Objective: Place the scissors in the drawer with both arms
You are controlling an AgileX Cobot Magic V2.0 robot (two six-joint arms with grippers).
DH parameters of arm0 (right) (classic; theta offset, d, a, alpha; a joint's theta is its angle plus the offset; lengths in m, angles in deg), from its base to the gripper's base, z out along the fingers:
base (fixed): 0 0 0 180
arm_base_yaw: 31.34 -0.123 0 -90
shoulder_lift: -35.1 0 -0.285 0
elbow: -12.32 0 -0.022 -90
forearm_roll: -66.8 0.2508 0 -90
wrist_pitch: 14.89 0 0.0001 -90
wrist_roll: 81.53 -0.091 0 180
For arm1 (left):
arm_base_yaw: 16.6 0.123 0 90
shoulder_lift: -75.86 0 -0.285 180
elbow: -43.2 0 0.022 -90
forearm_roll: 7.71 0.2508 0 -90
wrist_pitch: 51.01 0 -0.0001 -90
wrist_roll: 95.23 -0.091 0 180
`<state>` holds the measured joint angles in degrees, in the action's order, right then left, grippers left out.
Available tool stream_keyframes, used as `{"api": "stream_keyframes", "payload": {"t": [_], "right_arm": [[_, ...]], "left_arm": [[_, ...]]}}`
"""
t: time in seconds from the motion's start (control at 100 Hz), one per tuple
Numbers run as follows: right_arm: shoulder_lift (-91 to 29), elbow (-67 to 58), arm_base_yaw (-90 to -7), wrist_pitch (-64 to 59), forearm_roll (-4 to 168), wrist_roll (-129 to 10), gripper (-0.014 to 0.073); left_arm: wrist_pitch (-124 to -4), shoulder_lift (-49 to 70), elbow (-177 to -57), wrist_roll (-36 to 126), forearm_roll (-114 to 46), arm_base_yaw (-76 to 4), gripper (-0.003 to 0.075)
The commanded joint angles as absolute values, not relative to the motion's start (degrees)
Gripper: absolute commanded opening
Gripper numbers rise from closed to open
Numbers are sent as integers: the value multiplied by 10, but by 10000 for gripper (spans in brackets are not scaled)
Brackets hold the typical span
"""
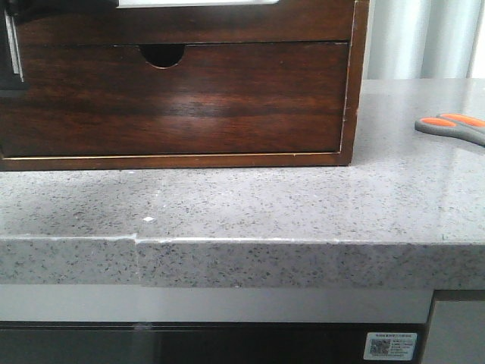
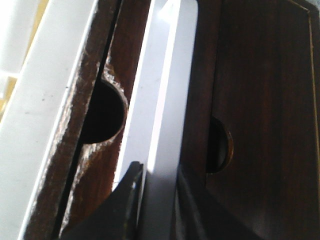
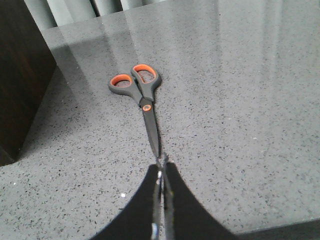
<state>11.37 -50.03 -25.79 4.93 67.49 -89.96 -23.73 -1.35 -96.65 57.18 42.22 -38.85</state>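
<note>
Right gripper [image 3: 161, 172] pinches the scissors [image 3: 142, 95] by the blade tips; left gripper [image 2: 160, 182] clamps the drawer [image 2: 165, 100] front. Best lift slowly, blades level.

A grey speckled stone countertop [image 1: 250, 205] was seen beneath a dark wooden cabinet [image 1: 361, 91], whose lower drawer front [image 1: 182, 106] bore a half-round notch [image 1: 162, 54]. A QR label [image 1: 389, 346] was seen below.

Bare countertop [image 3: 240, 100] all round scissors [image 3: 137, 87]; wooden cabinet [image 3: 20, 75] stands near handles' one side.
</note>
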Motion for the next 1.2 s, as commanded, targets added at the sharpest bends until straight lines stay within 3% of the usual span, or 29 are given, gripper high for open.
{"api": "stream_keyframes", "payload": {"t": [0.0, 0.95, 1.04, 1.19], "right_arm": [[104, -481, -259, 10, 674, -894, -71], [104, -481, -259, 13, 674, -894, -71], [104, -481, -259, 14, 674, -894, -71], [104, -481, -259, 15, 674, -894, -71]], "left_arm": [[-221, -4, -972, 605, 392, -393, -18], [-201, 215, -839, 610, 390, -501, -15], [-178, 215, -838, 610, 390, -501, 33], [-178, 206, -838, 614, 390, -501, 206]]}}
